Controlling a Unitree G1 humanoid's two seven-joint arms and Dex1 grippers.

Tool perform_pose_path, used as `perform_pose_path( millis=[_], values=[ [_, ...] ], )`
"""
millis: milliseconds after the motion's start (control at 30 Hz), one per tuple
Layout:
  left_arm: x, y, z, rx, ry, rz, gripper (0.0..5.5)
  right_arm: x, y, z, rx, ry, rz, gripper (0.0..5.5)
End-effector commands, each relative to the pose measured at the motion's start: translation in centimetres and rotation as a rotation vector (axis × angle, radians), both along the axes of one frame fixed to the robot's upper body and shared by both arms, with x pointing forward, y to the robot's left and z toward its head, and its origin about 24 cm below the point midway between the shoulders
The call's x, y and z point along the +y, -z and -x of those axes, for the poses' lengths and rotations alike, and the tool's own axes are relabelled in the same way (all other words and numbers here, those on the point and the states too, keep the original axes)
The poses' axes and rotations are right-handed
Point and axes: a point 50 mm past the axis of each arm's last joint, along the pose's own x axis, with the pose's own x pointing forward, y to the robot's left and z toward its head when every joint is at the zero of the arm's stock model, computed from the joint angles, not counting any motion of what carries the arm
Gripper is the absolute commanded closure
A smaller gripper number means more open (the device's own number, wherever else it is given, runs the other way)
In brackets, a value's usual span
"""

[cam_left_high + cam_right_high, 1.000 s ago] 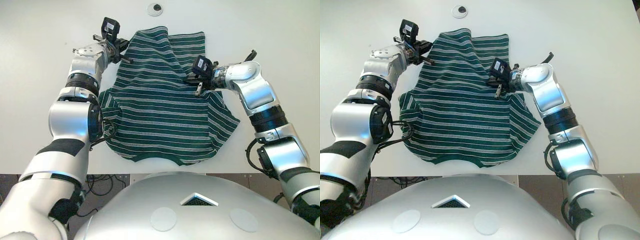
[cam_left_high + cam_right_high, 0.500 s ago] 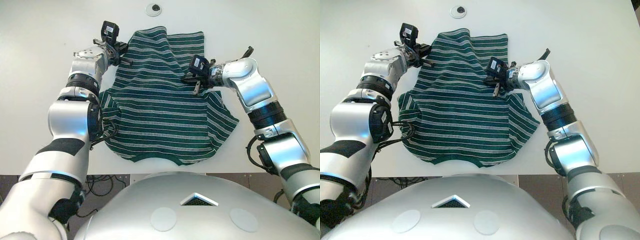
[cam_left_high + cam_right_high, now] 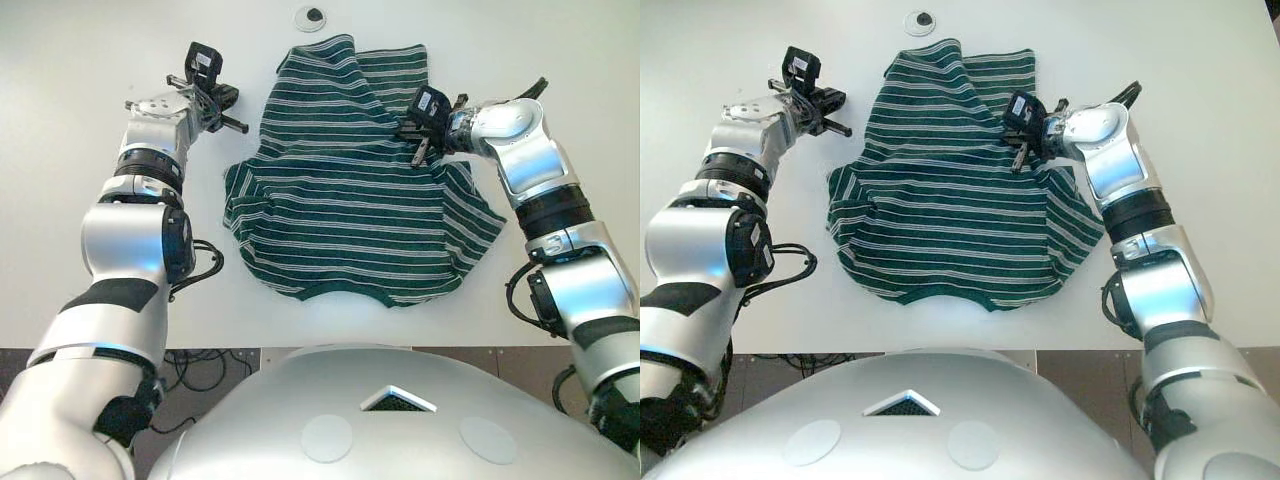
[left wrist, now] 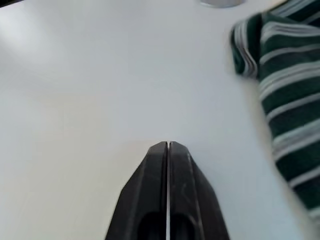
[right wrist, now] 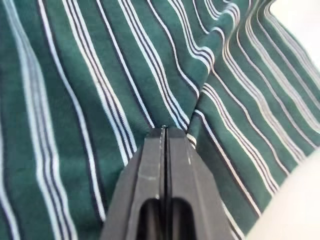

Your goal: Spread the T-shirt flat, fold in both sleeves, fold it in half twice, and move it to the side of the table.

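Your shirt [image 3: 350, 200] lies rumpled in the middle of the table [image 3: 70, 250], not yet flat, with its hem bunched toward the far edge. Your right gripper [image 3: 419, 155] sits on its right upper part, jaws clenched on a crease of the cloth. Your left gripper [image 3: 240, 126] is clenched on nothing, over bare table just beside the shirt's left edge. A small round disc [image 3: 310, 17] lies beyond the shirt.

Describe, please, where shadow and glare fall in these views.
Left eye view: even light, the T-shirt throws a thin shadow on the table at its near hem. Left wrist view: the table glares bright behind the dark left pincer. Right wrist view: shade lies in the fold at the right pincer.
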Motion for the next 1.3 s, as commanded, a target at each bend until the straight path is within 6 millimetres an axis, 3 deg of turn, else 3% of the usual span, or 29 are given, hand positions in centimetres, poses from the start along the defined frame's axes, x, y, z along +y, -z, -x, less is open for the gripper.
perform_pose_path(
  millis=[33,233,333,467,600,733,933,1067,1200,1300],
  values=[
    [0.5,1.4,1.3,0.022,0.015,0.035,5.46,-2.3,1.6,0.3,-0.049,0.035,0.165,5.50],
    [-1.3,3.1,4.2,0.043,0.113,0.111,5.46,1.1,-3.7,-1.1,-0.265,0.013,-0.142,5.50],
    [-2.4,2.4,4.1,0.069,0.039,0.286,5.28,1.6,-4.2,-0.8,-0.202,0.030,-0.223,5.29],
    [-3.3,1.1,3.2,0.130,-0.041,0.467,4.72,1.6,-2.7,0.3,-0.093,0.028,-0.201,4.66],
    [-3.3,1.6,3.2,0.205,-0.091,0.458,4.32,1.5,-0.8,2.1,0.021,-0.006,-0.159,4.49],
    [-3.1,1.7,2.9,0.235,-0.160,0.551,4.32,0.8,0.5,2.9,0.065,0.013,-0.113,4.49],
    [-3.3,-0.1,2.2,0.264,-0.195,0.824,4.32,0.2,2.1,3.8,0.109,0.020,-0.045,4.49],
    [-3.1,-0.1,2.3,0.281,-0.217,0.858,4.32,0.2,2.2,3.6,0.107,0.029,-0.045,4.49],
    [-1.0,-0.3,2.3,0.268,-0.312,0.946,4.32,0.0,2.4,3.6,0.110,0.038,-0.041,4.49],
    [-0.9,-0.2,2.6,0.283,-0.302,0.946,4.32,-0.1,2.5,3.7,0.112,0.042,-0.040,4.49]
  ],
)
